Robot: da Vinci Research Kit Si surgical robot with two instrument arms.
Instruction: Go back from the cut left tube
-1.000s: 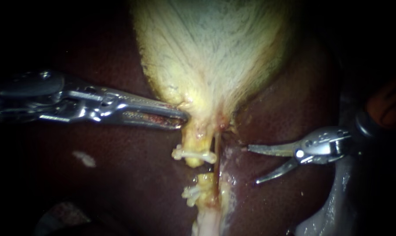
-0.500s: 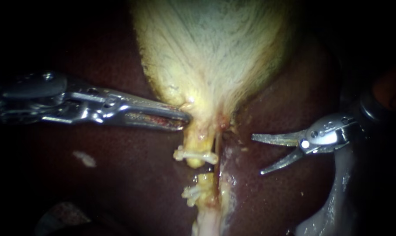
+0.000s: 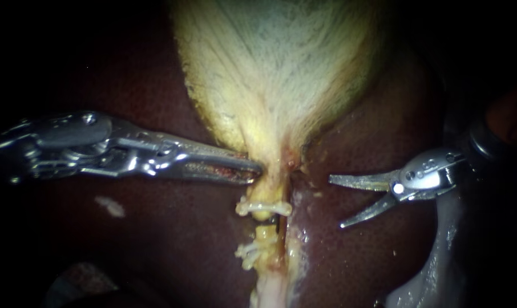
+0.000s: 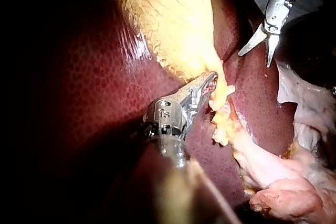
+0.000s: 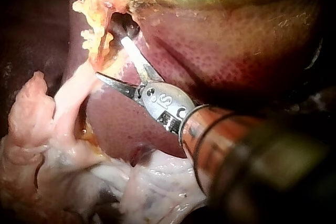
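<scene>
Because the dark red-brown, mottled liver (image 3: 156, 245) lies broad beneath both instruments, a retreat that dips could drag a blade point across its surface, which I judge soft enough to score. Over it, the pale yellow-white, fibrous gallbladder (image 3: 275, 74) tapers to a neck, which my left instrument (image 3: 257, 171), silver with long ribbed jaws, grips at the jaw tips. A jerk on that hold could tear the neck or strain what hangs from it. My right instrument (image 3: 335, 202), silver with two slim curved blades, has its blades spread wide and holds nothing. Those open edges are the main hazard, since a sideways sweep could nick the thin reddish strand (image 3: 281, 239), the nearest tissue ahead of them. Beyond that strand, just under the left jaws' tips, sits the short yellow cut left tube (image 3: 262, 215), its two stumps parted. Smallest of all, a white plastic clip (image 3: 262, 206) crosses the upper stump and another (image 3: 248, 251) the lower. A snag on the way out could pull either one loose.
</scene>
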